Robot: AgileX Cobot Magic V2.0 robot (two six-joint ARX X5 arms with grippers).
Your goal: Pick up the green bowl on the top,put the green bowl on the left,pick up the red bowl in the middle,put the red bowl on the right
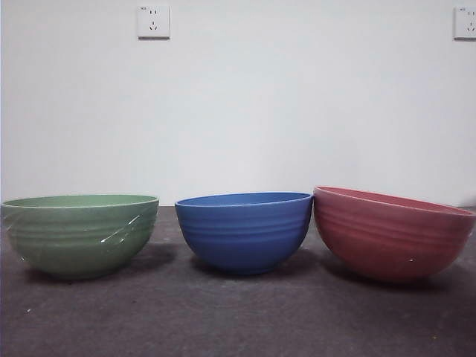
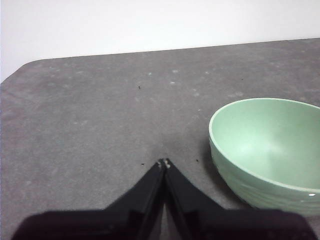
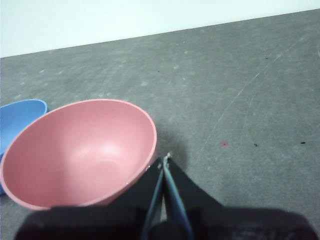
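Three bowls sit in a row on your grey table (image 1: pixel 238 320): the green bowl (image 1: pixel 80 234) on the left, the blue bowl (image 1: pixel 244 230) in the middle, the red bowl (image 1: pixel 390 233) on the right, tilted and touching the blue one. Your left gripper (image 2: pixel 164 163) hangs just beside the green bowl, jaws pressed together, holding nothing. Your right gripper (image 3: pixel 165 159) sits at the red bowl's rim, jaws together too.
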